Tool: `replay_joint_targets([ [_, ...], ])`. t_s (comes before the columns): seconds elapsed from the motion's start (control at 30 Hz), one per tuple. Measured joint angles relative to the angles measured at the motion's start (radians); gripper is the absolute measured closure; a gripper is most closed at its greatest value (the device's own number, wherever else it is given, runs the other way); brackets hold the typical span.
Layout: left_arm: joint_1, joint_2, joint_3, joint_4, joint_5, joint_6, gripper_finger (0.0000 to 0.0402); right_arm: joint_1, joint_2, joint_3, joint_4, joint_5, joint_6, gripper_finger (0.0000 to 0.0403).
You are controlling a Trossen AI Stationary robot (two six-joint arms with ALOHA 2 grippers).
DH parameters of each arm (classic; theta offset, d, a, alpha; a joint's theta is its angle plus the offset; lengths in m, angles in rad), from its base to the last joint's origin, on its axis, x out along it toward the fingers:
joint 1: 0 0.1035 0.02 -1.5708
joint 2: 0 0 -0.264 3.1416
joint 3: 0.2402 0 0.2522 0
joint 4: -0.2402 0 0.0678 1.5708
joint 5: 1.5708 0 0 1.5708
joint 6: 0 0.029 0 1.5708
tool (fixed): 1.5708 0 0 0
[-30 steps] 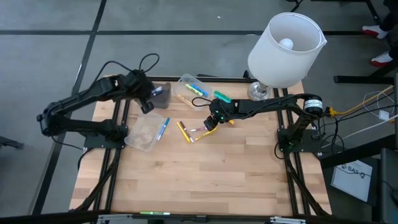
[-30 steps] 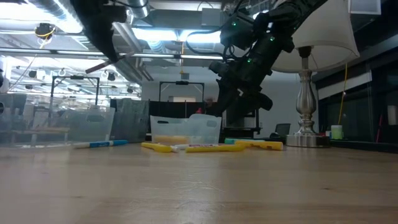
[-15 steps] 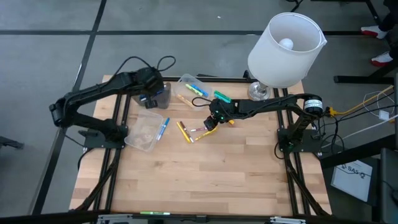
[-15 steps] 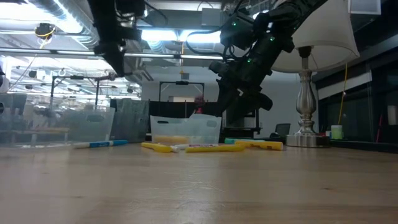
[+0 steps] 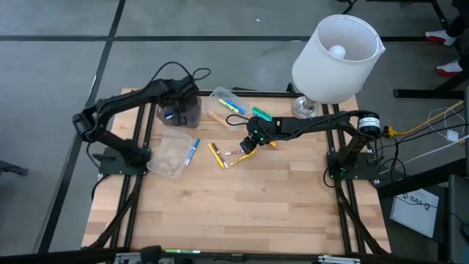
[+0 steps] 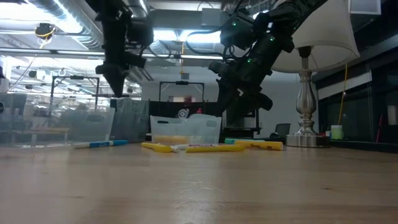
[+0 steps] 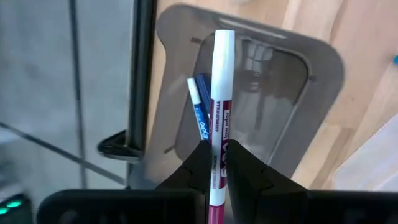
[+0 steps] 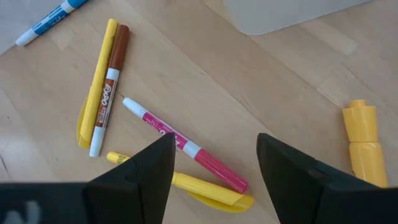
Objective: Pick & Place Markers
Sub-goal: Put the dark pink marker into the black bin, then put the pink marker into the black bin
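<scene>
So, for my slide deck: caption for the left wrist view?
Left gripper shut on a magenta marker above a grey container holding a blue marker.

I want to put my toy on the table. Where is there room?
The wooden table is bare across its near half, below the yellow markers. It is crowded at the far side: clear plastic containers, scattered markers, both grippers and the white lamp.

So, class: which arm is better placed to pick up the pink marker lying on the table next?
The right. Its right gripper hangs open directly over the pink marker, while the left gripper is shut on a marker above the grey container.
</scene>
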State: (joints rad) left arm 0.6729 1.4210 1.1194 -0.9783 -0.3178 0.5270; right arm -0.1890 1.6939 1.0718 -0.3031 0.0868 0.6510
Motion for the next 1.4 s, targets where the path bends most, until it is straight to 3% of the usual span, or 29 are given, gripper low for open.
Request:
replay_joint_targets([
  [0.5,0.233,0.070,-0.001,0.048,0.177,-0.005,0.0377,0.000,0.000,0.000,0.000,0.002,0.000,0.0179],
  [1.03,0.286,0.242,-0.002,0.044,0.250,0.001,0.0375,0.000,0.000,0.000,0.000,0.009,0.003,0.0179],
  [1.4,0.303,0.252,-0.002,0.048,0.253,-0.019,0.0331,0.000,0.000,0.000,0.000,0.009,0.003,0.0179],
])
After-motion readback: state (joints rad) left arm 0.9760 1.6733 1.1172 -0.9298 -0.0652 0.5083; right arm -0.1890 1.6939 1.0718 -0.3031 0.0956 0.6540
